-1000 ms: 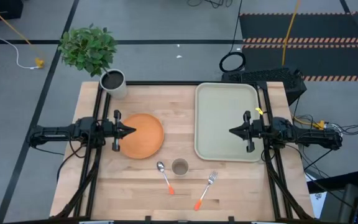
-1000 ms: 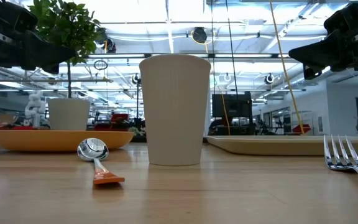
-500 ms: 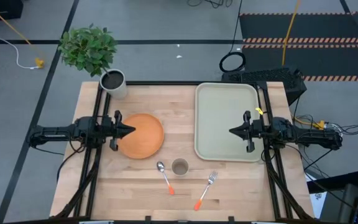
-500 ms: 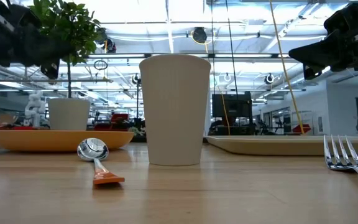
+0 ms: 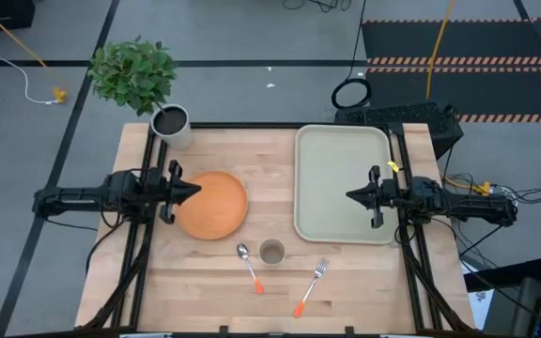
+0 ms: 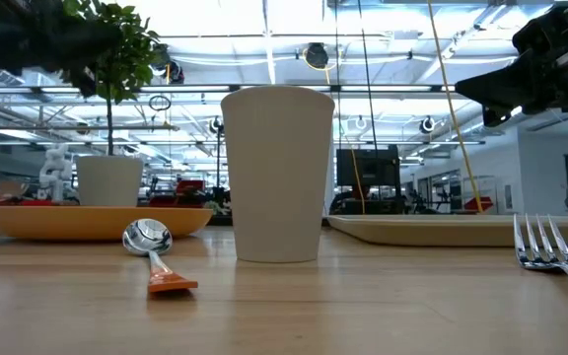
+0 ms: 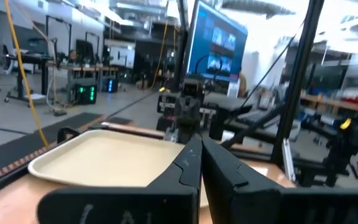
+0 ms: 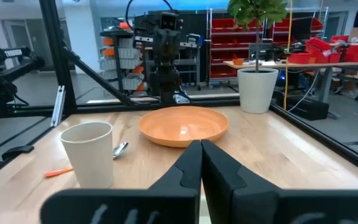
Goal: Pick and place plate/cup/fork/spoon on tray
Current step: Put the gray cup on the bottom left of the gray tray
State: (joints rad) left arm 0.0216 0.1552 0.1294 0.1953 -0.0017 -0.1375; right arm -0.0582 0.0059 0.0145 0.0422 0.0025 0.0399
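Note:
The orange plate [image 5: 212,205] lies flat on the table's left half. The beige cup [image 5: 271,252] stands upright near the front, with the spoon [image 5: 249,267] just left of it and the fork [image 5: 312,287] to its right, both flat on the wood. The cream tray [image 5: 343,183] lies on the right half. My left gripper [image 5: 198,191] is shut and empty, above the plate's left edge. My right gripper [image 5: 348,197] is shut and empty, above the tray's middle. In the right wrist view the plate [image 8: 183,124] and cup [image 8: 88,152] show ahead of the shut fingers.
A grey-white pot [image 5: 171,122] with a green plant stands at the table's far left corner. Black frame rails run along both table sides. Bare wood lies between the plate and the tray.
My left gripper has risen, staying shut; in the low view it has climbed almost out of the picture's top. My right gripper and all the tableware have kept still.

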